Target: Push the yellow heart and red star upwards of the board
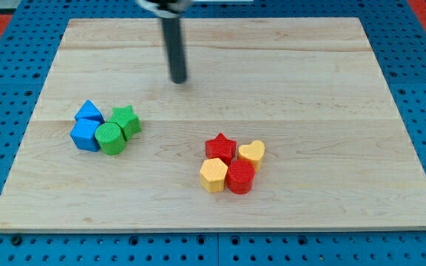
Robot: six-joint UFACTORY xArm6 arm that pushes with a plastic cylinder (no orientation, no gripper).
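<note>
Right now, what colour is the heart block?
Yellow; the heart shows clearly in the camera view.

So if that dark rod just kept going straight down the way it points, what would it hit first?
Only the bare wooden board: my tip points at it, apparently already touching, with no coloured block beneath.

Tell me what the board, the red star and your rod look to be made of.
Board: pale wood, matte, showing grain lines and plank seams. Red star: probably plastic or painted wood; uniform saturated colour, ribbed sides. Rod, ending at my tip clear of both block clusters: dark, smooth, faintly glossy, likely metal or plastic.
</note>
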